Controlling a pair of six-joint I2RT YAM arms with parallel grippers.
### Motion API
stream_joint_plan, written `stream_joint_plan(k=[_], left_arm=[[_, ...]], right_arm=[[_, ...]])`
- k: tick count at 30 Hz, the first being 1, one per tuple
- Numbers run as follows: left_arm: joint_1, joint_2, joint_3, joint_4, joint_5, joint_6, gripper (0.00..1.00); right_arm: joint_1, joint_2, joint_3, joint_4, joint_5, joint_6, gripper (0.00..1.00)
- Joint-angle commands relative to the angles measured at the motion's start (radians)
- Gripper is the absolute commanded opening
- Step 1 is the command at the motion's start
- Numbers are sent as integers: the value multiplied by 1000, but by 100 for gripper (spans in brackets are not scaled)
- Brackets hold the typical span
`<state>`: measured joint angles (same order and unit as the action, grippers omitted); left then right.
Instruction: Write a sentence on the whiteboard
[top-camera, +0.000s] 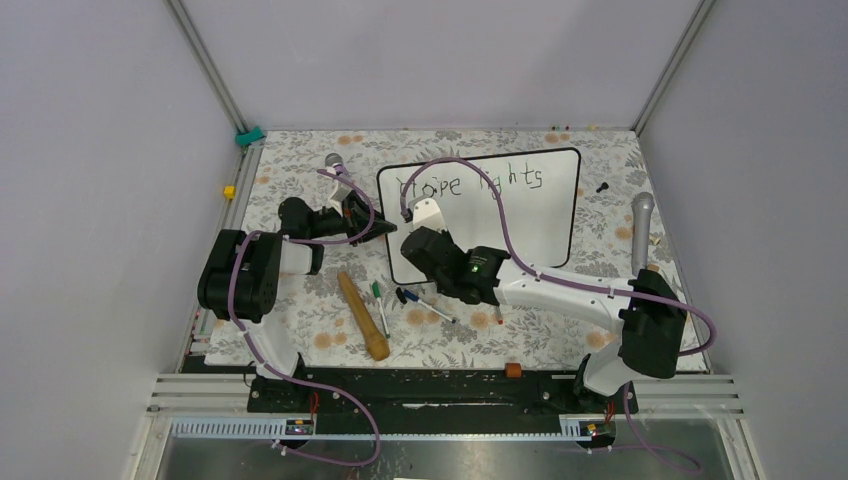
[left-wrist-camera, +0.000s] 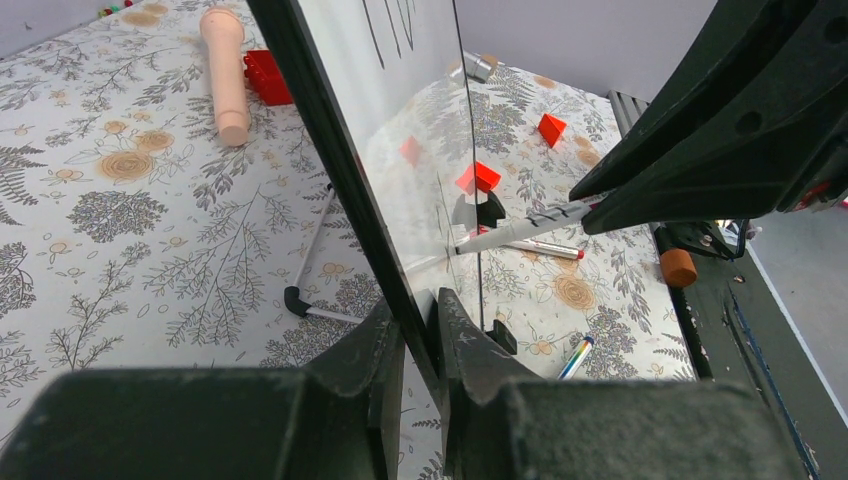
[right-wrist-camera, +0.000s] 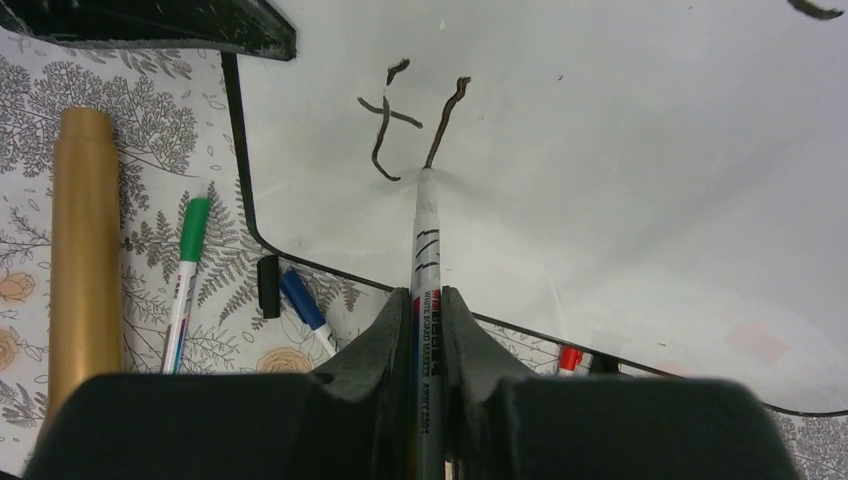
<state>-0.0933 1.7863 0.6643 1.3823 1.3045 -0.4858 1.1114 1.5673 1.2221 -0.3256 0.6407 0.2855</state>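
The whiteboard (top-camera: 530, 225) stands tilted on the floral cloth, with the sentence (top-camera: 470, 182) reading "Hope lights" along its top. My left gripper (top-camera: 378, 228) (left-wrist-camera: 420, 312) is shut on the board's black frame (left-wrist-camera: 340, 170) at its left edge. My right gripper (top-camera: 410, 222) (right-wrist-camera: 428, 296) is shut on a grey whiteboard marker (right-wrist-camera: 427, 250). The marker's tip touches the board (right-wrist-camera: 620, 200) at the foot of a fresh stroke, just right of a small "t" (right-wrist-camera: 385, 125) that starts a second line. From the left wrist the marker (left-wrist-camera: 520, 232) shows pressed against the glossy face.
A wooden stick (top-camera: 362, 315) (right-wrist-camera: 80, 250), a green marker (right-wrist-camera: 185, 280) and a blue marker lie by the board's lower left corner, and a red-capped marker below the middle of its bottom edge. A grey microphone (top-camera: 640, 230) lies at the right. An orange block (top-camera: 513, 370) sits by the rail.
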Motion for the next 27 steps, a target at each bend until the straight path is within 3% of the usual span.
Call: stream_joint_plan(k=[1,27], left_arm=[[2,-17,-12,92,17,151,0],[1,-18,-13,91,17,152,0]], right_arm=[[-8,-15,-19,-4,2,29,0],[-16,-10,66,6,53,-49,0]])
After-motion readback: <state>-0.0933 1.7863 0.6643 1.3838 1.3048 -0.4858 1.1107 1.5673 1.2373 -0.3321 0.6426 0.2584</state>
